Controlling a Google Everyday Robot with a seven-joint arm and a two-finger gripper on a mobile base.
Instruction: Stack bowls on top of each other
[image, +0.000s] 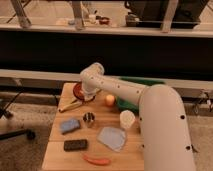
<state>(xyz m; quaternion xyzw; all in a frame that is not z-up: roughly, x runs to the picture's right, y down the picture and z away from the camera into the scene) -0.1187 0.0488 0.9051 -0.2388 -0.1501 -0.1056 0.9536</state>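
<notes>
Hanging over far-left table corner: gripper at red bowl, grip state cannot be told | green bowl right, partly behind arm | orange between bowls | banana just near of red bowl

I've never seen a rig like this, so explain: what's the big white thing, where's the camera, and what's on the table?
The big white tube is a robot arm. The one camera looks down along it. The arm's gripper sits at a round red bowl near the wooden table's far corner. A green bowl shows behind the arm. Also: a yellow banana, round orange fruit, white cup, metal cup, blue sponge, black block, grey cloth, long orange vegetable. I cannot tell if the gripper holds anything.
</notes>
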